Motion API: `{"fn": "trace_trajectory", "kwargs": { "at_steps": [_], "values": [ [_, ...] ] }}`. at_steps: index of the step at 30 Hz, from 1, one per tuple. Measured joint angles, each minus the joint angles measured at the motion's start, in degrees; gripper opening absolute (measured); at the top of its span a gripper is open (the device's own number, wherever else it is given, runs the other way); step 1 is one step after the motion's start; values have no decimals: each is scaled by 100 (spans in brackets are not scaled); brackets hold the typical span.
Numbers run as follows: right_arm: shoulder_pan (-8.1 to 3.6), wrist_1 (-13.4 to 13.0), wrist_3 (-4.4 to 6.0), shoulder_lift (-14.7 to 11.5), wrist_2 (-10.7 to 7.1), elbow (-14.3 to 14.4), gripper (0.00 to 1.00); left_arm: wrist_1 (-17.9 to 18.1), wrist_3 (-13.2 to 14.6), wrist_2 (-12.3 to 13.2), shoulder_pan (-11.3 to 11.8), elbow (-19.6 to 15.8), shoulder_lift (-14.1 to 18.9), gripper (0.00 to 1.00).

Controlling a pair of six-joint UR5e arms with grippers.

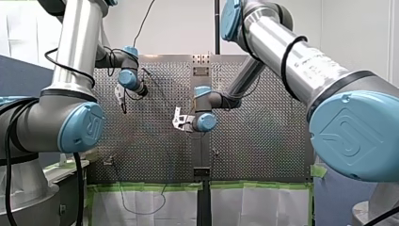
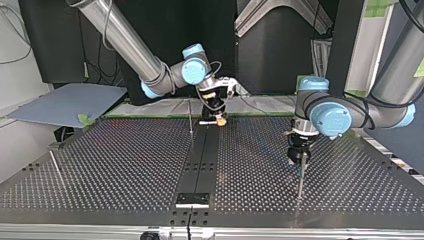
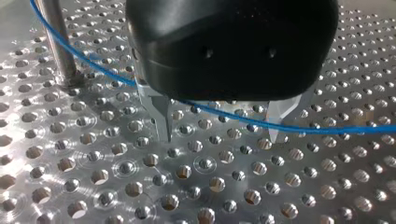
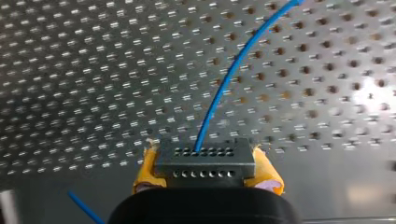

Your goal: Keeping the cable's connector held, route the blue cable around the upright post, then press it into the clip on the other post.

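My right gripper (image 4: pixel 205 179) is clamping its yellow pads (image 4: pixel 147 169) on the dark connector (image 4: pixel 205 163), from which the blue cable (image 4: pixel 219 95) is arcing away over the perforated surface (image 4: pixel 93 70). My left gripper (image 3: pixel 220 136) is standing with its metal fingers (image 3: pixel 163 116) apart (the cable is crossing the gap between them), near the upright post (image 3: pixel 58 46).

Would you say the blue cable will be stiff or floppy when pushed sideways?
Probably springy rather than limp: the blue cable leaves the connector in a smooth self-supporting arc. It looks thin and light, so it should bend readily around the post, yet may spring back.
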Motion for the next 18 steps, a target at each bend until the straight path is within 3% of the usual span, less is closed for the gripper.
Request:
{"fn": "trace_trajectory", "kwargs": {
  "at_steps": [9,18],
  "values": [
    [-21,-172,-40,423,58,199,0,-8,-18,-74,7,-2,-2,100],
    [-32,-308,-44,917,146,219,0,0,-30,-94,26,-2,-2,100]
  ]
}}
